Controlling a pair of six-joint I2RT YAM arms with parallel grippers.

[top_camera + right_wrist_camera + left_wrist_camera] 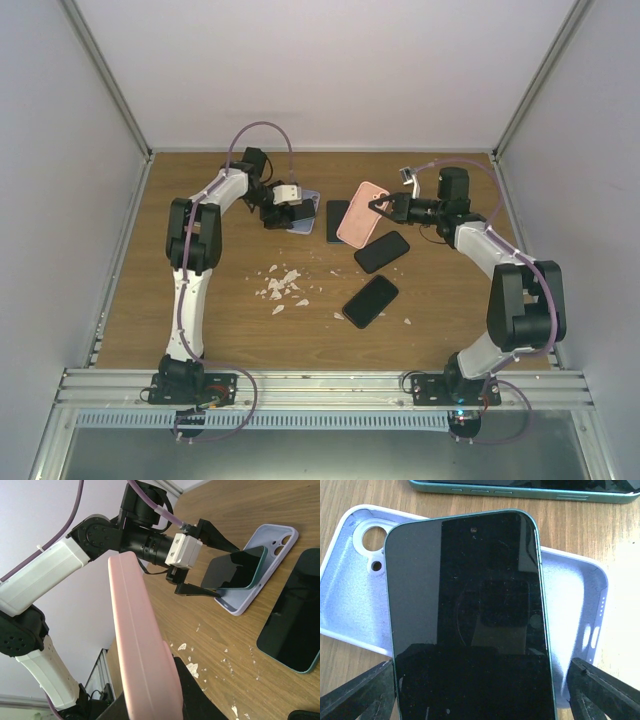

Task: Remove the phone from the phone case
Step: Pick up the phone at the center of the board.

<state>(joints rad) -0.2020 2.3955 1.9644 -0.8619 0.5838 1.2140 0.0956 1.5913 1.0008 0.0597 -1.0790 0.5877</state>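
Note:
My left gripper (290, 212) (480, 695) is closing on a dark phone with green edges (470, 610) at its long sides, one finger (360, 695) on each side. The phone lies crosswise and tilted over an emptied lavender case (350, 600) on the table. The right wrist view shows the phone (235, 567) raised at one end above the lavender case (272, 547). My right gripper (383, 207) (160, 700) is shut on a pink case (362, 213) (140, 645) and holds it roughly flat above the table. I cannot tell whether a phone is inside it.
Three more dark phones lie on the wooden table: one (338, 220) between the grippers, one (382, 251) below the pink case, one (370, 300) nearer the front. White crumbs (280, 285) are scattered front of centre. White walls enclose the table.

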